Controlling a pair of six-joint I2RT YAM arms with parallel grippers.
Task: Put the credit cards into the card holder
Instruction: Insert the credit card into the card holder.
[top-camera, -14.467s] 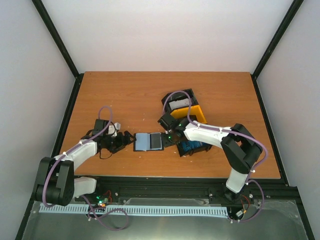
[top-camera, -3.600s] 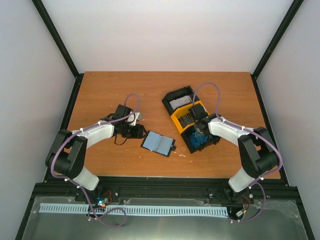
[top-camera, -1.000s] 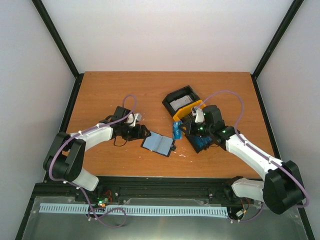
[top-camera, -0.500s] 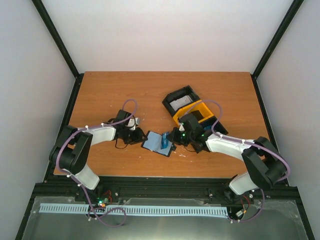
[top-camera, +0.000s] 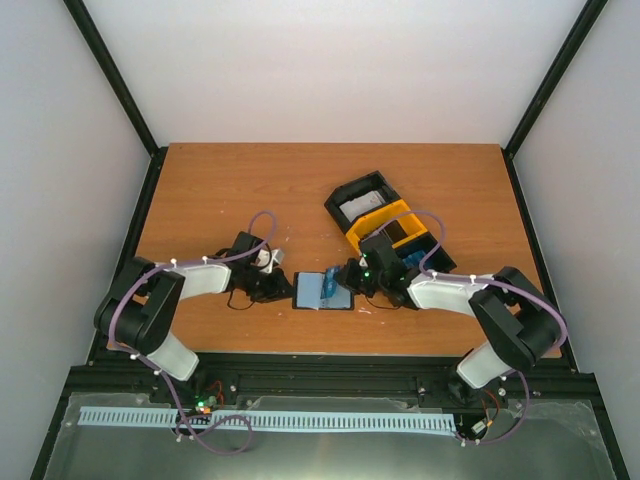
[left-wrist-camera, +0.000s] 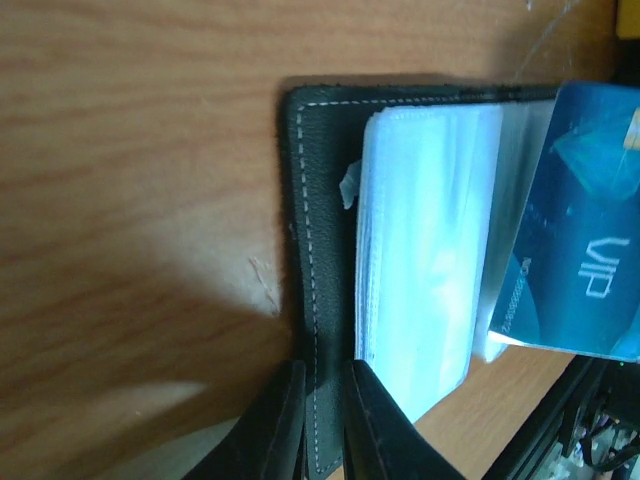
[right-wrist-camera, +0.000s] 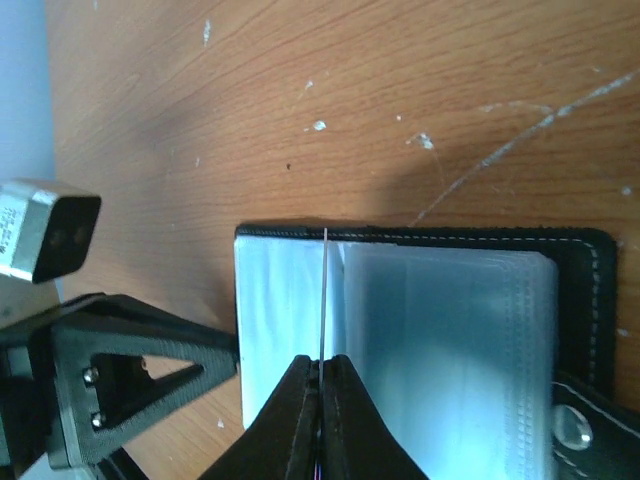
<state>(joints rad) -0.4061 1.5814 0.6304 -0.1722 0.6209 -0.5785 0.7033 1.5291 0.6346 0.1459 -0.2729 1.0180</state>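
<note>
The card holder (top-camera: 308, 292) lies open on the table, black cover down, clear sleeves (left-wrist-camera: 430, 250) facing up. My left gripper (top-camera: 283, 288) is shut on its left stitched edge (left-wrist-camera: 322, 368), one finger on each side of the cover. My right gripper (top-camera: 350, 278) is shut on a blue credit card (top-camera: 335, 284) marked VIP (left-wrist-camera: 580, 260). The card stands on edge over the sleeves near the fold. In the right wrist view it shows as a thin white line (right-wrist-camera: 325, 290) rising from the jaws (right-wrist-camera: 323, 360).
A black-and-yellow tray (top-camera: 400, 215) sits behind the right arm, with grey-white cards (top-camera: 362, 205) in its far compartment. The left gripper's body (right-wrist-camera: 110, 370) lies just left of the holder. White scratches mark the wood (right-wrist-camera: 500, 105).
The right gripper carried the blue card from the tray leftward to over the open holder. The left gripper moved in and closed on the holder's left edge. The holder turned square.
</note>
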